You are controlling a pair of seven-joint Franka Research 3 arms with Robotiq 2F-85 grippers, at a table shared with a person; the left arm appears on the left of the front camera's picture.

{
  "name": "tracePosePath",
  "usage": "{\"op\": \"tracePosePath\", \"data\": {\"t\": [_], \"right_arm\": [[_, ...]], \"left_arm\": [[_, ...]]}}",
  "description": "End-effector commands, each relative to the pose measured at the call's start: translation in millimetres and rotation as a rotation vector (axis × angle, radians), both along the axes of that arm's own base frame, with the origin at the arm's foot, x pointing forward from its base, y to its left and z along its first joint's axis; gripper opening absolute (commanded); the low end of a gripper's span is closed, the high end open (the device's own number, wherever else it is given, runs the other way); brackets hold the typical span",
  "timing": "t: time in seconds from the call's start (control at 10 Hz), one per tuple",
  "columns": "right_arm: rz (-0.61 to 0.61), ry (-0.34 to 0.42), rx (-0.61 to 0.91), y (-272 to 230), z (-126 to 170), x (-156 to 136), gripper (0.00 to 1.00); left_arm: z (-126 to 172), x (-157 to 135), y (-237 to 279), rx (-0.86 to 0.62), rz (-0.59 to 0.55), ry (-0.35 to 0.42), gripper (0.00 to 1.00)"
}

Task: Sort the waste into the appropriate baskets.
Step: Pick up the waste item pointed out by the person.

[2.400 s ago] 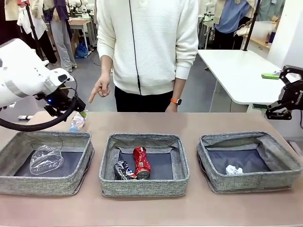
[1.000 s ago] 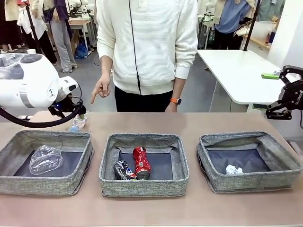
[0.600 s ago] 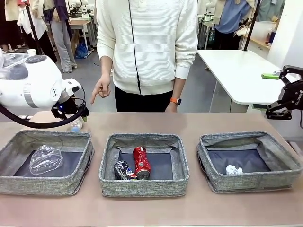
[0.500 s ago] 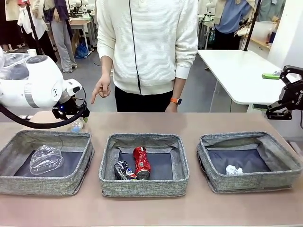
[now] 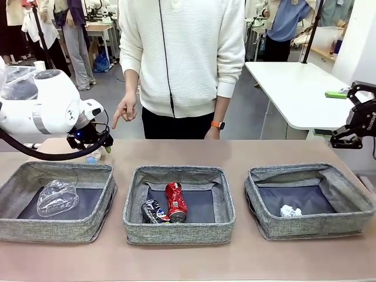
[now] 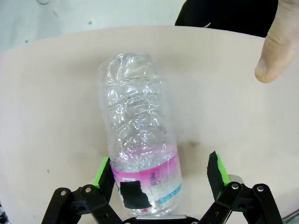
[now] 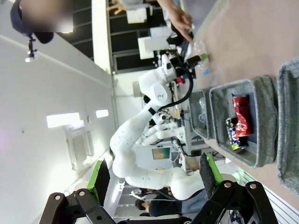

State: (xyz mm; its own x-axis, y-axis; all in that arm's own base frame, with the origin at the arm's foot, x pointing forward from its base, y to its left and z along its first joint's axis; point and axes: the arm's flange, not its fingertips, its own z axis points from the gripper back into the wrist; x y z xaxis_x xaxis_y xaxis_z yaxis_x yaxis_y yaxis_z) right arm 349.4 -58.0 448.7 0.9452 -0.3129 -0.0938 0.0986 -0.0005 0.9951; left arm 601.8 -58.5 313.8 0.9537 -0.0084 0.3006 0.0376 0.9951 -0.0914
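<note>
A clear plastic bottle (image 6: 140, 140) with a pink label lies on the table behind the left basket (image 5: 59, 170). My left gripper (image 6: 160, 163) straddles its label end. One green pad (image 6: 103, 170) touches the bottle, the other pad (image 6: 217, 169) stands apart, so the jaws are open. In the front view that gripper (image 5: 97, 145) hangs just above the bottle (image 5: 93, 157). My right gripper (image 5: 338, 117) is open and empty, raised at the far right. A crushed piece of clear plastic (image 5: 57, 198) lies in the left basket.
The middle basket (image 5: 179, 232) holds a red can (image 5: 175, 201) and a dark can (image 5: 153, 211). A white paper ball (image 5: 289, 211) lies in the right basket (image 5: 311, 226). A person stands at the far edge, one hand (image 5: 124, 110) pointing near the bottle, its fingertip (image 6: 275, 51) close by.
My left arm has swung right and come down over the bottle behind the left basket, so the bottle now lies between its fingers. The right arm has not moved.
</note>
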Motion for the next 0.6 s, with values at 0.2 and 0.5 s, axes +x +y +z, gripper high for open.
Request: {"op": "tracePosePath", "data": {"t": [0.2, 0.5], "right_arm": [[0.000, -0.009, 0.015, -1.1, 3.1, -0.3, 1.00], [0.000, -0.009, 0.015, -1.1, 3.1, -0.3, 1.00]], "left_arm": [[2.6, 2.3, 3.4, 0.014, 0.001, 0.000, 0.00], [4.4, 0.1, 5.3, 0.011, 0.019, -0.002, 0.00]]}}
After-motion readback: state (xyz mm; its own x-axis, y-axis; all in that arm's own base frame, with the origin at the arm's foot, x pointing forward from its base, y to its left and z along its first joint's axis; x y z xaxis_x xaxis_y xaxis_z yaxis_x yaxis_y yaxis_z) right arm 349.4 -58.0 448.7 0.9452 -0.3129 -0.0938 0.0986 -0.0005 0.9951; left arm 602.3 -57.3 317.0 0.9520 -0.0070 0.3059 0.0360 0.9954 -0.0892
